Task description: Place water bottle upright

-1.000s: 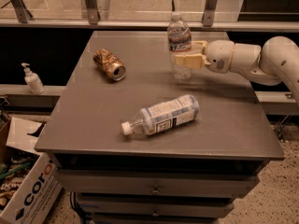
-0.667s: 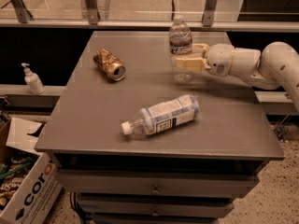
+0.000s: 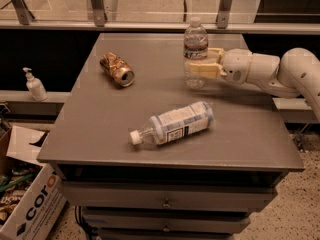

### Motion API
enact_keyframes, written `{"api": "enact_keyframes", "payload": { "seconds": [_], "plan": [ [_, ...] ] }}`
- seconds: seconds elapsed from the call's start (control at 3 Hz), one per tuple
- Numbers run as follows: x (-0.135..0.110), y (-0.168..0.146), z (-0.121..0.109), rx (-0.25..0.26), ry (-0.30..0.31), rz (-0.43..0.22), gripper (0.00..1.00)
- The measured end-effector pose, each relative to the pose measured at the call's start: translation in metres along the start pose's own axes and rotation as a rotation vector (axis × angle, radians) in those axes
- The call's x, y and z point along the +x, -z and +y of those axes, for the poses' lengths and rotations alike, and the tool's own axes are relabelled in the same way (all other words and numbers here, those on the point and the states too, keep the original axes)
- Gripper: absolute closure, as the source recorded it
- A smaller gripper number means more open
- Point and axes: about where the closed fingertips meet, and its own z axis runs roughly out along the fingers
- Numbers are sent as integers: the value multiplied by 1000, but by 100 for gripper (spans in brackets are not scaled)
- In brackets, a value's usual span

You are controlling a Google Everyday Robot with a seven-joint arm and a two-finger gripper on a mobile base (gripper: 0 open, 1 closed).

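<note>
My gripper [image 3: 196,63] reaches in from the right over the far right part of the worktop [image 3: 100,124], fingers opening around the lower half of the water bottle [image 3: 195,38], one finger on its near side and one on its far side. The water bottle stands upright, white cap on top, base down at the worktop surface. A larger labelled bottle [image 3: 175,124] lies on its side near the front middle, cap pointing left, and a crushed gold can [image 3: 117,69] lies well apart at far left.
</note>
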Motion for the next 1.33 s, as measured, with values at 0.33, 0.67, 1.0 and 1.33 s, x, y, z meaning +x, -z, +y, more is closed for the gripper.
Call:
{"api": "enact_keyframes", "payload": {
  "seconds": [0.33, 0.67, 1.0, 1.33],
  "plan": [
    [-1, 0, 0, 0, 0, 0, 51],
    [-1, 0, 0, 0, 0, 0, 28],
    [3, 7, 1, -16, 25, 11, 4],
    [3, 13, 1, -26, 47, 17, 0]
  ]
}}
